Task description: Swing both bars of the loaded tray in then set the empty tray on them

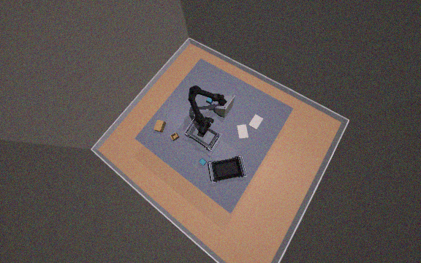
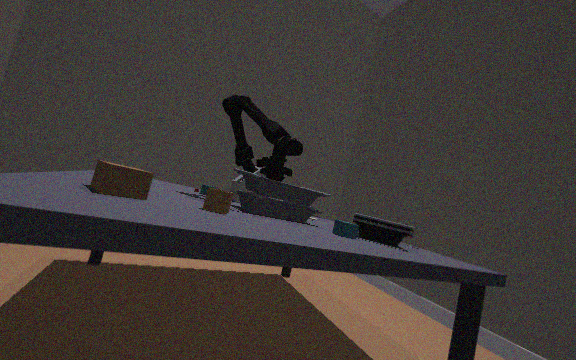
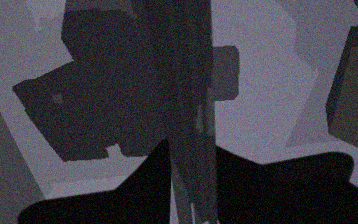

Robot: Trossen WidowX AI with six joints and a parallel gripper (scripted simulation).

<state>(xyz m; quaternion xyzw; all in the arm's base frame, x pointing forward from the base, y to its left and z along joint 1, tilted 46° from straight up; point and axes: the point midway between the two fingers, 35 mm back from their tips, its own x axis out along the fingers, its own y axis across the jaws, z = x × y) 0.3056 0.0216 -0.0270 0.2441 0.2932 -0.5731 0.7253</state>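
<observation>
My gripper is shut on the rim of the empty grey tray. I hold this tray right over the loaded grey tray, and the two look stacked in the exterior view. The upper tray looks slightly tilted, its gripped end higher. I cannot tell whether it rests on the wire bars, which are too small to make out. In the wrist view the gripped tray wall runs upright between my dark fingers. The load is hidden beneath the upper tray.
A black tray with a cyan block beside it lies nearer the table's edge. Two brown boxes lie to one side. A grey box stands by the arm, with two white sheets nearby.
</observation>
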